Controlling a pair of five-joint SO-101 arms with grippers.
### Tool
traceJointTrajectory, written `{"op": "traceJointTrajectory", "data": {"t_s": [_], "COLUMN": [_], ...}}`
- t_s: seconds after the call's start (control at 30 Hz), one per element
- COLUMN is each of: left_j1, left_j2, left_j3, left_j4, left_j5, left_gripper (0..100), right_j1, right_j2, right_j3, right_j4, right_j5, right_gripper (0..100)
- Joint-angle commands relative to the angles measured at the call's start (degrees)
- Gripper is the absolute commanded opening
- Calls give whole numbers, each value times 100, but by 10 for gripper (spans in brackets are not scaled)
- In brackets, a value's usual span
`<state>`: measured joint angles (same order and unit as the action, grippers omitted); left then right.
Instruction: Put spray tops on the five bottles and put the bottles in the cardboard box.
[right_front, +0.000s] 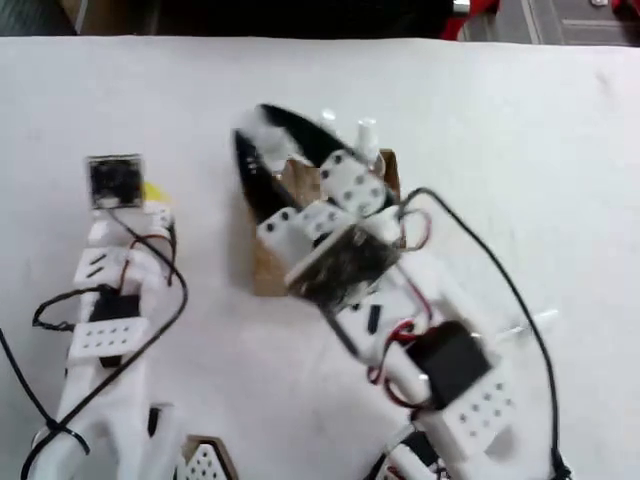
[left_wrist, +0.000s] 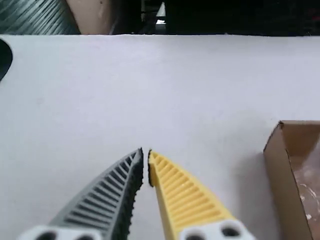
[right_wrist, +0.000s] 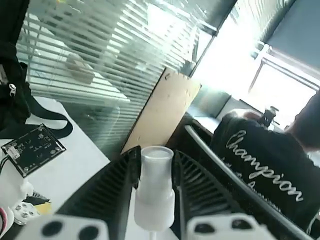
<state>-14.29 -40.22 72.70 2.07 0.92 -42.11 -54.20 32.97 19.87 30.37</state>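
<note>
Nearest, the left arm lies stretched along the table (right_front: 520, 120). Its left gripper (left_wrist: 145, 162) sits low over the bare surface at about nine o'clock from the cardboard box (right_front: 262, 265), grey and yellow jaws closed to a sliver with nothing between them. The right arm comes in from about five o'clock and leans across the box, its wrist cocked so far back that its camera looks up at blinds and a window rather than down at the table. The right gripper (right_front: 258, 130) ends about the box's eleven o'clock corner, black jaws clamped on the waist of a white spray top (right_wrist: 155, 190), nozzle head pointing away from the wrist. At the box's one o'clock corner another white spray head (right_front: 368, 135) stands up. I cannot tell whether its bottle sits inside the box, and I can make out no uncapped bottle. The step in hand looks like carrying this top to a bottle neck. To do it well, I judge the wrist should roll down until the top's stem hangs plumb. The top should be centred over the neck before descending, and the grip kept firm so it seats without skewing. The empty left gripper could brace the bottle.
</note>
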Motion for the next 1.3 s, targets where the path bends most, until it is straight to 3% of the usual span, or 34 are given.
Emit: {"op": "traceJointTrajectory", "data": {"t_s": [0.0,0.23,1.27], "left_j1": [-251,-251,-154], "left_j2": [-13,13,31], "left_j3": [-53,-53,-44], "left_j4": [-158,-299,-273], "left_j5": [387,387,378], "left_gripper": [24,24,28], "right_j1": [-101,-75,-110], "right_j2": [-13,-4,4], "right_j3": [519,958,2022], "right_j4": [-1262,-1587,-2220], "right_j5": [35,-413,-510], "right_gripper": [15,15,15]}}
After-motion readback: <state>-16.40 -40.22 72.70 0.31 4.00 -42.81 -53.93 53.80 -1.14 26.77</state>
